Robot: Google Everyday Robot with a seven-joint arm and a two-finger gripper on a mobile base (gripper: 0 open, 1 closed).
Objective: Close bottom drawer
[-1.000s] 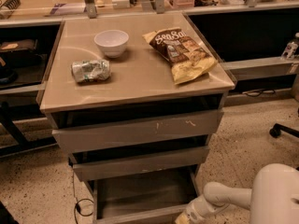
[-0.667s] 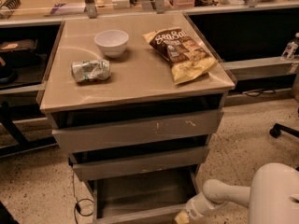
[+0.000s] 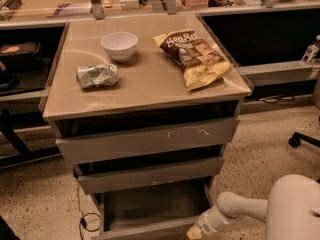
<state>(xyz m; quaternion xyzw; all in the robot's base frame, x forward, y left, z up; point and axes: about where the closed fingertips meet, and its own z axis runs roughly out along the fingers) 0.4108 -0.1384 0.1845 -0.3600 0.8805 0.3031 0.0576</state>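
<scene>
The bottom drawer (image 3: 150, 206) is the lowest of three grey metal drawers in a cabinet. It stands pulled out toward me, a deep open box with thin side rails, and its front edge (image 3: 145, 230) runs along the bottom of the view. My white arm reaches in from the lower right. The gripper (image 3: 194, 232) is at the drawer's front right corner, at the very bottom edge of the view.
The cabinet top (image 3: 145, 84) holds a white bowl (image 3: 119, 45), a crushed can (image 3: 97, 75) and a chip bag (image 3: 195, 56). The top drawer front (image 3: 150, 139) and middle drawer front (image 3: 150, 174) sit slightly out. A cable (image 3: 82, 219) lies on the floor at left. A chair base (image 3: 302, 140) stands at right.
My arm and gripper have shifted slightly along the drawer's front right corner. The drawer looks much the same.
</scene>
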